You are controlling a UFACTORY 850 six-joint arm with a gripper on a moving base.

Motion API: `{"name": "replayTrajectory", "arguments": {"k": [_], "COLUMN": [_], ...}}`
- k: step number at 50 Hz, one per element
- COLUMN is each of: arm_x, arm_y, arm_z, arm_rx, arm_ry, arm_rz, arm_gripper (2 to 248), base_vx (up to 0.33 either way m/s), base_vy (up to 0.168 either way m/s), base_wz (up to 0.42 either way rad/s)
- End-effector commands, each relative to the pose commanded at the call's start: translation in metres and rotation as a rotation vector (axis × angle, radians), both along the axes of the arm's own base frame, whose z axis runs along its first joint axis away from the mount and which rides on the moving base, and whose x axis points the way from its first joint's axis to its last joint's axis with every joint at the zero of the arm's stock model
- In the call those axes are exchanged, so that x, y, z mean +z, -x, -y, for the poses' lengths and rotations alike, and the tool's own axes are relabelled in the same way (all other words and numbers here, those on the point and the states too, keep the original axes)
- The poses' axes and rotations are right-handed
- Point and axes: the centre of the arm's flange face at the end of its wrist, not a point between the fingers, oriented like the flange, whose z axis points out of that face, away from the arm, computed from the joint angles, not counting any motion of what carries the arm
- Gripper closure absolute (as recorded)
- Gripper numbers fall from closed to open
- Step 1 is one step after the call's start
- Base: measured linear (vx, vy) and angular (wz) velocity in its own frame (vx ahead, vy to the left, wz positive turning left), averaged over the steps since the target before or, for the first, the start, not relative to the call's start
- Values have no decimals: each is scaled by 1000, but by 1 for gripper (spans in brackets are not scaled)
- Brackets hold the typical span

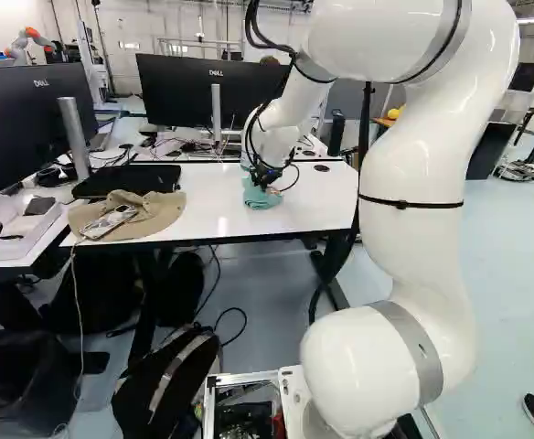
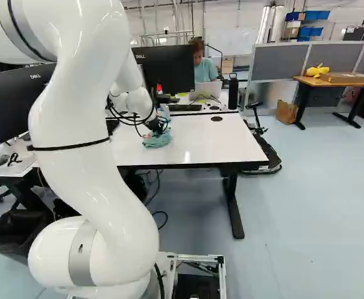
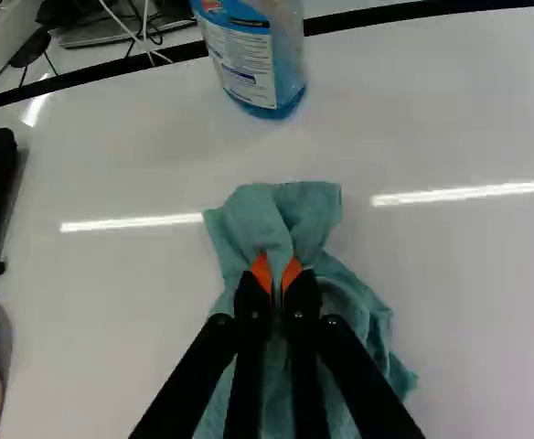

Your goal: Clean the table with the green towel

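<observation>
Gripper [image 2: 159, 131] clamped on green towel [image 3: 287, 215], bunched on white tabletop [image 3: 112, 293]. Labeled bottle w/ blue liq. [image 3: 258, 55] stands ahead of gripper, near towel but apart.

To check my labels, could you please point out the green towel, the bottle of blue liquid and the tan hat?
Green towel [image 3: 305, 208], wrist view: on its bunched folds.
Bottle of blue liquid [image 3: 251, 62], wrist view: on its white label.
Tan hat [image 1: 160, 212], left base view: on its bare fabric.
</observation>
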Motion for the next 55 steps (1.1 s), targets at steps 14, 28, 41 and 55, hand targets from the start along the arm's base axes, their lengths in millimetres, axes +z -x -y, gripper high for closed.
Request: {"name": "replayTrajectory", "arguments": {"k": [14, 28, 41, 55], "arm_x": [-1, -3, -5, -5], "arm_y": [-20, -45, -63, -63], "arm_z": [17, 16, -1, -24], "arm_rx": [-33, -34, -10, 26], "arm_ry": [-1, -3, -5, -6], "arm_rz": [11, 28, 42, 44], "arm_gripper": [216, 216, 216, 216], "base_vx": [0, 0, 0, 0], "base_vy": [0, 0, 0, 0], "base_wz": [0, 0, 0, 0]}}
